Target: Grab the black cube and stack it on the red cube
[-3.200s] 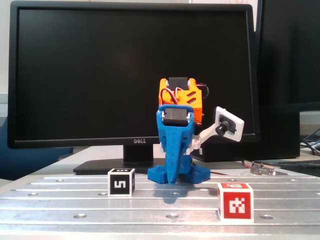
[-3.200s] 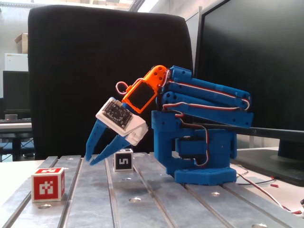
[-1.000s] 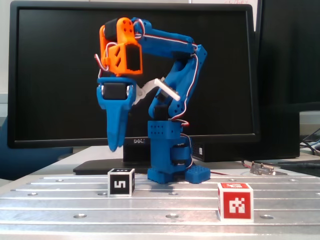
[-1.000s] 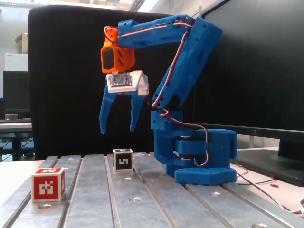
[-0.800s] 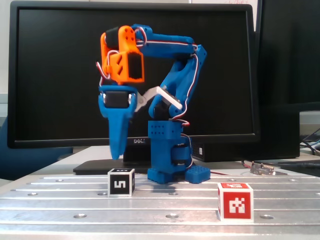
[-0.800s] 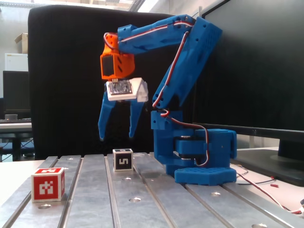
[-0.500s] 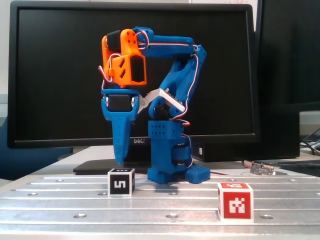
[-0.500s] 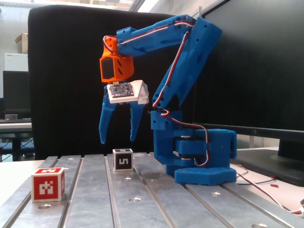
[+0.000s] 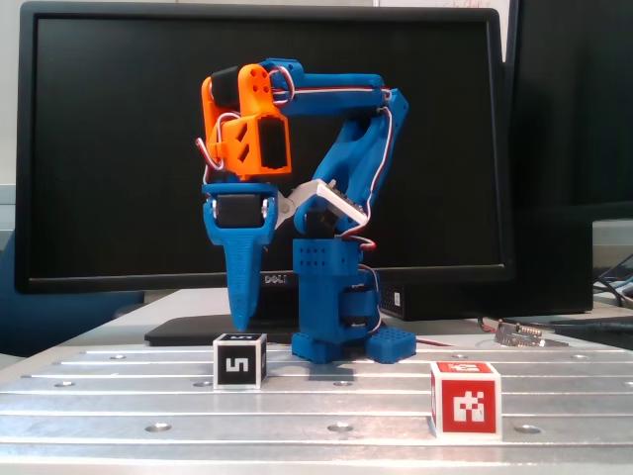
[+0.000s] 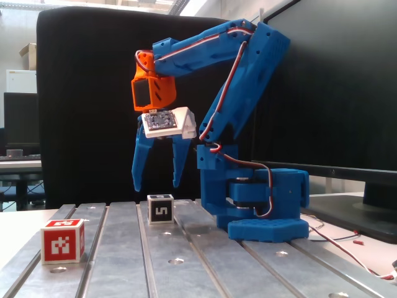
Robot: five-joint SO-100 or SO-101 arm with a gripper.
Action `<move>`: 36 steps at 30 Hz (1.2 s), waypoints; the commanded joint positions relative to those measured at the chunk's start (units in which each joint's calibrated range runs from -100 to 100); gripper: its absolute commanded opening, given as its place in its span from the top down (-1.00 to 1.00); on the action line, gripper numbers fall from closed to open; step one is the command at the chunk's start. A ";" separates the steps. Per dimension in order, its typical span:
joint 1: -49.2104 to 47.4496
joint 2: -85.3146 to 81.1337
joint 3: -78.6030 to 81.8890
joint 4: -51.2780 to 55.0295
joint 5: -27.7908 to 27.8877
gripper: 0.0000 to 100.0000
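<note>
The approach step: the gripper (image 10: 156, 186), jaws apart and empty, hangs just above the black cube (image 10: 160, 208) on the counter (image 10: 205, 267), and must next descend to straddle it, with the red cube (image 10: 62, 240) well apart.

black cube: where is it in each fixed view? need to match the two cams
In a fixed view facing the monitor: the black cube sits left of centre on the metal table, just below the tool.
In a fixed view from the side: the black cube is centre-left, below the open tool.
Shared landmark: the arm's blue base.
</note>
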 commanded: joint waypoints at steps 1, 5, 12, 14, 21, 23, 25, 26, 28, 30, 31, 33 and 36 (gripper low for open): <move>0.23 -0.42 0.16 -0.70 0.35 0.47; 0.30 -0.50 3.32 -3.60 0.35 0.47; 0.23 -0.50 4.77 -5.06 0.35 0.47; 0.30 -0.25 4.77 -5.49 0.35 0.47; 2.74 0.08 8.03 -10.70 3.40 0.47; 3.33 0.16 8.93 -11.81 3.66 0.47; 3.33 0.16 9.75 -12.50 3.51 0.47; 3.33 0.16 9.84 -12.58 3.56 0.47; 3.33 0.16 10.29 -12.84 3.56 0.47; 3.26 0.16 10.38 -13.01 3.40 0.47; 3.26 0.16 10.38 -13.18 3.40 0.47; 2.96 0.25 10.38 -13.18 3.35 0.48; 2.67 0.25 10.47 -13.27 3.35 0.48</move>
